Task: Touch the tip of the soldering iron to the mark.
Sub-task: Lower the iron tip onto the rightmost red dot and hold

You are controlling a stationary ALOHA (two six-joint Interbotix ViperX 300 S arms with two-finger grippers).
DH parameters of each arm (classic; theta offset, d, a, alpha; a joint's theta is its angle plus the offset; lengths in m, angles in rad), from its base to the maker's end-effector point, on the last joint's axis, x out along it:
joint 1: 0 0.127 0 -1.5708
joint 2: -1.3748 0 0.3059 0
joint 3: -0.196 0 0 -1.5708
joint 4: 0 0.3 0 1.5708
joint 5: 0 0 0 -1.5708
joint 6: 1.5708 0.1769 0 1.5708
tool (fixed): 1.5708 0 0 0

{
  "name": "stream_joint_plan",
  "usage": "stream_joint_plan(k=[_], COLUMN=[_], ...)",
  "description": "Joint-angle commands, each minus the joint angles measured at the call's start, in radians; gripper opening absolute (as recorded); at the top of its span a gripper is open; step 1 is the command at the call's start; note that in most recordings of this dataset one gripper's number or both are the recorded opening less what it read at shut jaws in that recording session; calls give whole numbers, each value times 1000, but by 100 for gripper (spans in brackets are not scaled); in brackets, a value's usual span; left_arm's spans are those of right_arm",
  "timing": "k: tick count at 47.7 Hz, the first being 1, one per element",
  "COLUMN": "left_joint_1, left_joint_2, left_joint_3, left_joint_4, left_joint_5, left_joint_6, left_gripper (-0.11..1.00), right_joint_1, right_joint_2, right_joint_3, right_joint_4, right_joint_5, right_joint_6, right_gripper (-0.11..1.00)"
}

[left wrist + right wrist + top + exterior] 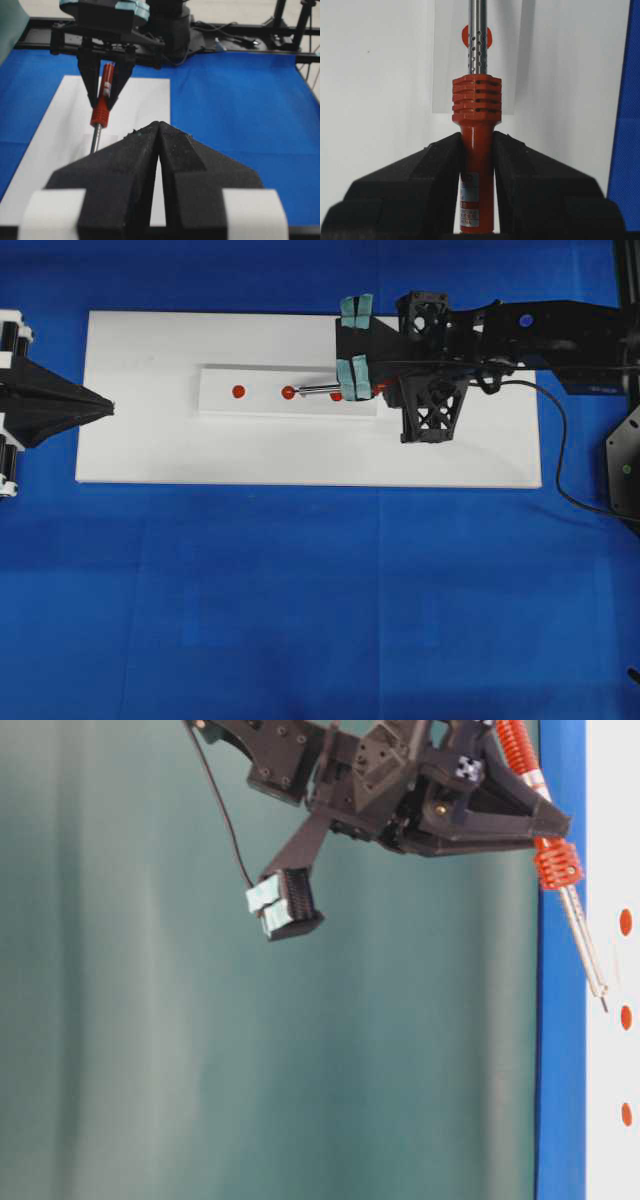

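Black fingers (415, 185) of the right gripper (477, 165) filled the bottom of the right wrist view, pinching the red-orange handle of the soldering iron (476, 107) from both sides, below its ribbed collar. Handle sat centred between them, cord end toward the wrist, shaft pointing away; likely held that far back so the shaft stayed clear and visible for aiming. Iron was tilted tip-down toward the white board (150, 450), which suits a light touch rather than a flat lay.

Three red marks lay in a row on a paler strip (220, 405) on the board. Overhead, the tip (293, 392) sat at the middle mark (288, 392); in the table-level view it looked just off the surface, so contact can't be confirmed.

Left gripper (157, 150) was parked at the board's far end, fingers pressed together on nothing, well apart from the iron.
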Motion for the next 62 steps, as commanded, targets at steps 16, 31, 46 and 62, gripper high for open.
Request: stream_joint_plan(k=[16,31,46,62], left_joint_1=[2,2,2,2], left_joint_2=[8,8,8,8], left_joint_3=[-8,-8,-8,-5], left_joint_4=[0,0,0,0], left_joint_5=[-11,-8,-8,-9], left_joint_6=[0,0,0,0], left_gripper=[0,0,0,0], right_joint_1=[-2,-3,-6,-6], right_joint_2=[26,26,26,26], right_joint_3=[-11,-11,-11,-11], right_joint_4=[2,2,2,2], right_joint_5=[-26,-23,-21,-20], right_joint_6=[2,2,2,2], right_gripper=[6,6,6,6])
